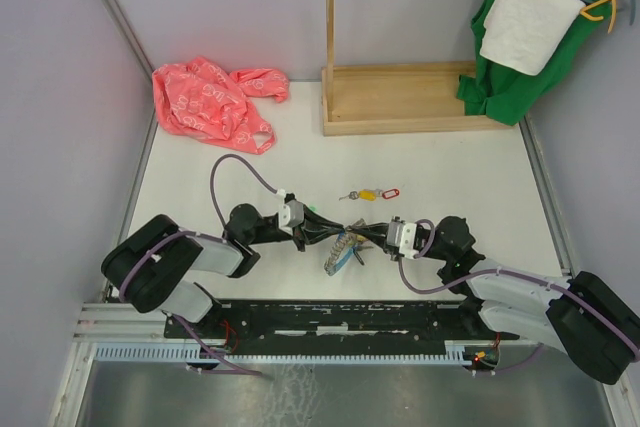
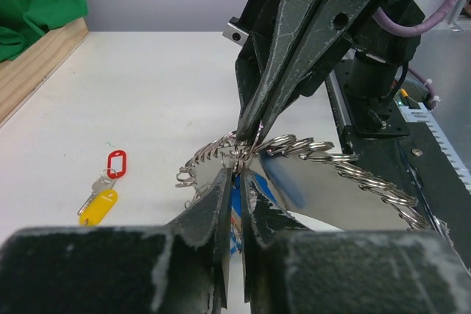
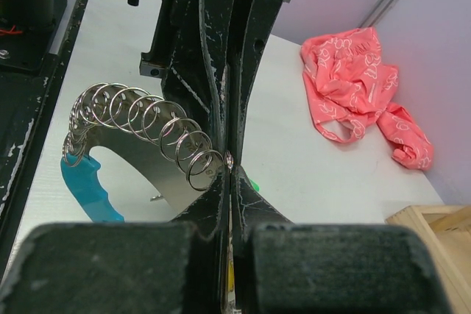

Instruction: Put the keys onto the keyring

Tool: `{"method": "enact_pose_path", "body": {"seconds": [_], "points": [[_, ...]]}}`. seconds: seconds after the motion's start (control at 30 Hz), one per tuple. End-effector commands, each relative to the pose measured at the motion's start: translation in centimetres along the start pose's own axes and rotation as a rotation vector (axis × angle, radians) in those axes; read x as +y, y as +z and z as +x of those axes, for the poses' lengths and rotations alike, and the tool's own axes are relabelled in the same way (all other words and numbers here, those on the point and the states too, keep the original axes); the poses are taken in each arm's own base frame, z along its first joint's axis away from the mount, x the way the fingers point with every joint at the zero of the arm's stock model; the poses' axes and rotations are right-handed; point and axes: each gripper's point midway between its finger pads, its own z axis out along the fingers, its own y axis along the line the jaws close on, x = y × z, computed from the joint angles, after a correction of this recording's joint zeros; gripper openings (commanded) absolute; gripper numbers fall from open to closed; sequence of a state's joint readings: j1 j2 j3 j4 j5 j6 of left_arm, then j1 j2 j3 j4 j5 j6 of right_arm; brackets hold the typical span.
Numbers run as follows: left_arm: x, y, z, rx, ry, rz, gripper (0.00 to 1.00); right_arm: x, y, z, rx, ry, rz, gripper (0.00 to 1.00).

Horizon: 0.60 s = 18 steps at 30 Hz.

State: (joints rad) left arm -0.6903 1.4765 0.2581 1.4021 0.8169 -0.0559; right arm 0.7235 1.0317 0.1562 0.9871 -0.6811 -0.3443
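The keyring (image 1: 340,250) hangs between both grippers at mid-table, a run of silver split rings (image 2: 368,178) with a light-blue sleeve (image 3: 87,187) and tagged keys under it. My left gripper (image 2: 238,172) is nearly shut, pinching a ring at the end of the run, and a blue tag (image 2: 236,207) shows in the slit. My right gripper (image 3: 229,165) is shut on a small key ring right at that spot, with yellow showing between its fingers. The two sets of fingertips almost touch (image 1: 347,236). Two loose keys (image 1: 371,193) with a yellow and a red tag lie just beyond.
A crumpled pink bag (image 1: 210,102) lies at the back left. A wooden stand base (image 1: 400,97) sits at the back, with a green cloth (image 1: 510,87) and a white towel (image 1: 528,19) on hangers at the back right. A black rail (image 1: 320,315) runs along the near edge.
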Motion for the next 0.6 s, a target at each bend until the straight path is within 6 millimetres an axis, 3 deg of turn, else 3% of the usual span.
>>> {"method": "enact_pose_path", "body": {"seconds": [0.0,0.2,0.57], "points": [[-0.4,0.4,0.0,-0.005,-0.065,0.033,0.17,-2.5,0.3,-5.6,-0.185,-0.141,0.07,0.0],[-0.4,0.4,0.0,-0.007,-0.084,0.028,0.31,-2.5,0.3,-5.4,-0.182,-0.153,0.069,0.0],[1.6,-2.2,-1.3,0.017,0.005,-0.207,0.48,-1.5,-0.1,-2.1,-0.059,-0.205,0.029,0.01]]}}
